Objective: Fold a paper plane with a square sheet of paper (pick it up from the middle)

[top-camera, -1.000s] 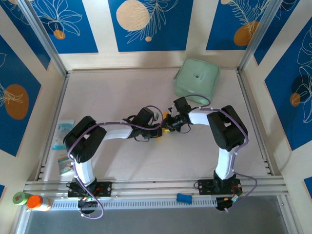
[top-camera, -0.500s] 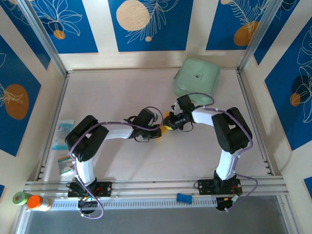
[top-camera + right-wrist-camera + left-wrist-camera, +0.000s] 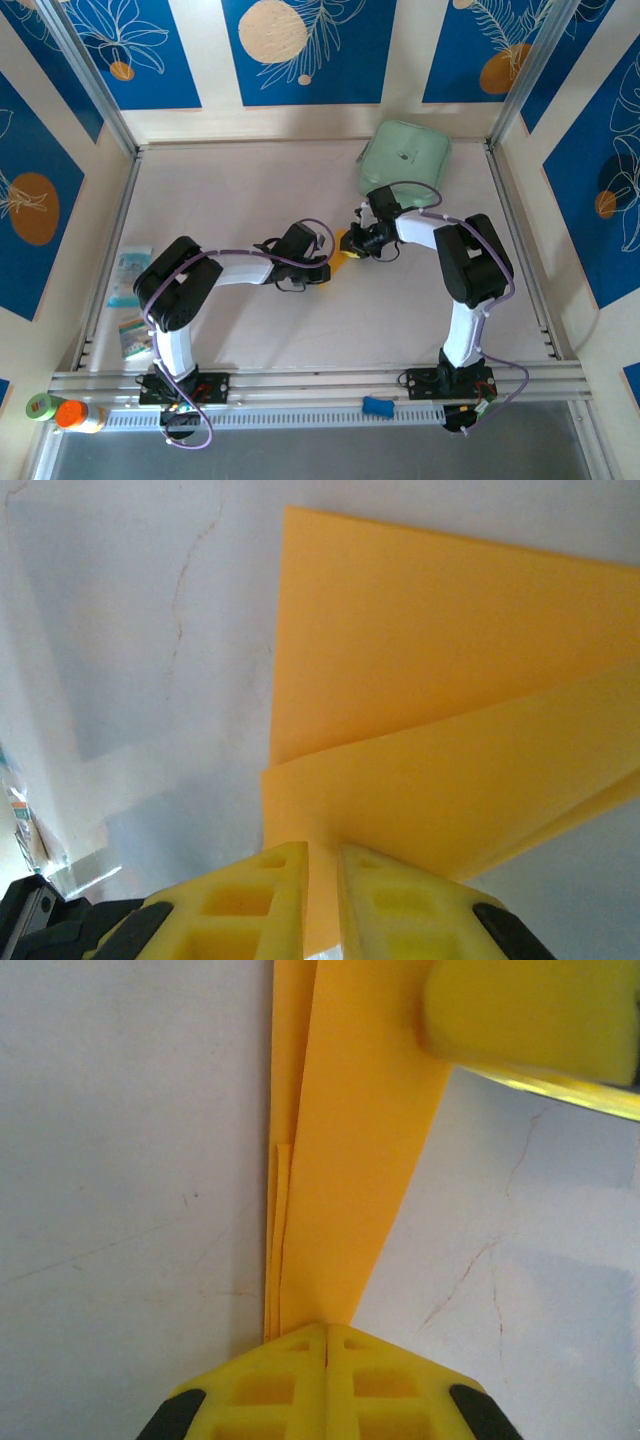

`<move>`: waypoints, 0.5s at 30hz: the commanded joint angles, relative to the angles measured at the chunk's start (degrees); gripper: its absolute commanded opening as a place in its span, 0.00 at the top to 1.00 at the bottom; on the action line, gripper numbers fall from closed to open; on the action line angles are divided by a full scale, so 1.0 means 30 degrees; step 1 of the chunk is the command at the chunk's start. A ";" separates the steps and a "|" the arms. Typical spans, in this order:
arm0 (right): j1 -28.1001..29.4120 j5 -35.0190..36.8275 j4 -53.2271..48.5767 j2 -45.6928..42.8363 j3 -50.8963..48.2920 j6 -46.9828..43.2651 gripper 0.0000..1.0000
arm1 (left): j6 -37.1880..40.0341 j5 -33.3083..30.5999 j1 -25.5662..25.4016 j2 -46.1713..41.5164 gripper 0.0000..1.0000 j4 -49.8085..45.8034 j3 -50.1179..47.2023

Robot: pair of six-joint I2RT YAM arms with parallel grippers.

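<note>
Item 1, left gripper [image 3: 326, 1360]: your left wrist camera shows its two yellow fingers pressed flat together with no gap. The narrow end of the orange-yellow paper [image 3: 345, 1160] runs straight into the seam, so count it as clamped on the paper.

Item 2, right gripper [image 3: 322, 885]: here the fingers stand a sliver apart, with an orange layer filling the slit between them. It is part open over the same paper near the opposite end. One of its fingers [image 3: 530, 1010] appears blurred at the top right of your left wrist view, sitting over the paper.

Item 3, the paper: it is folded into several overlapping layers, with long straight creases running lengthwise and one sharp corner pointing away from the right gripper. From above it is a small orange patch between the two gripper tips, around the middle of the table [image 3: 230, 200]. It looks to be at or just off the surface, though you cannot settle that from these angles.

Item 4, surroundings: a mint-green case [image 3: 405, 160] sits at the far right, well apart from the paper. Two printed packets [image 3: 128, 277] lie at the left edge. An orange-capped bottle [image 3: 78, 415] is at the near left corner, and a small blue object [image 3: 377, 405] rests on the near rail.
</note>
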 commanded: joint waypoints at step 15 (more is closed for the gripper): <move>0.0352 0.0861 -0.3109 0.1895 0.1659 -0.0671 0.85 | 0.0879 0.1172 -0.0066 -0.0179 0.98 -0.0570 0.0513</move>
